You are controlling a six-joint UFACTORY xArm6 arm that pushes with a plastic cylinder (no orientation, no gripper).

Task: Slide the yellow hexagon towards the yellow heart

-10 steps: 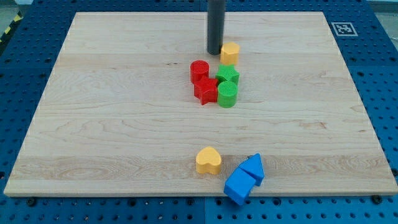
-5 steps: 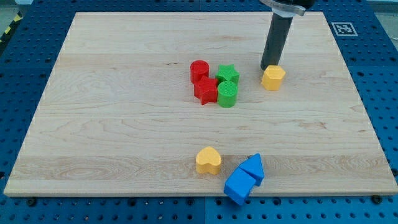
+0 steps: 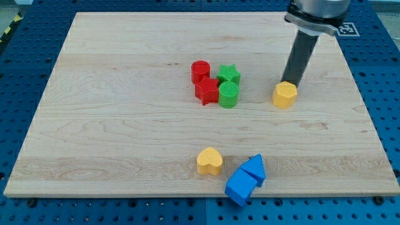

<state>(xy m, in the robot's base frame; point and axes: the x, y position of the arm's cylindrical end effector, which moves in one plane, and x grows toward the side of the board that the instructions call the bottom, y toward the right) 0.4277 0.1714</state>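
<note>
The yellow hexagon (image 3: 285, 95) lies on the wooden board, right of the middle. My tip (image 3: 291, 84) stands just behind it, touching its upper right side. The yellow heart (image 3: 209, 161) lies near the view's bottom, at about the centre, well below and left of the hexagon.
A cluster sits at the board's centre: a red cylinder (image 3: 200, 70), a red star (image 3: 207, 91), a green star (image 3: 229, 75) and a green cylinder (image 3: 228, 95). Two blue blocks (image 3: 245, 178) lie right beside the yellow heart at the board's bottom edge (image 3: 200, 195).
My tip has pushed the yellow hexagon from above the cluster to the right and downward. The other blocks have not moved.
</note>
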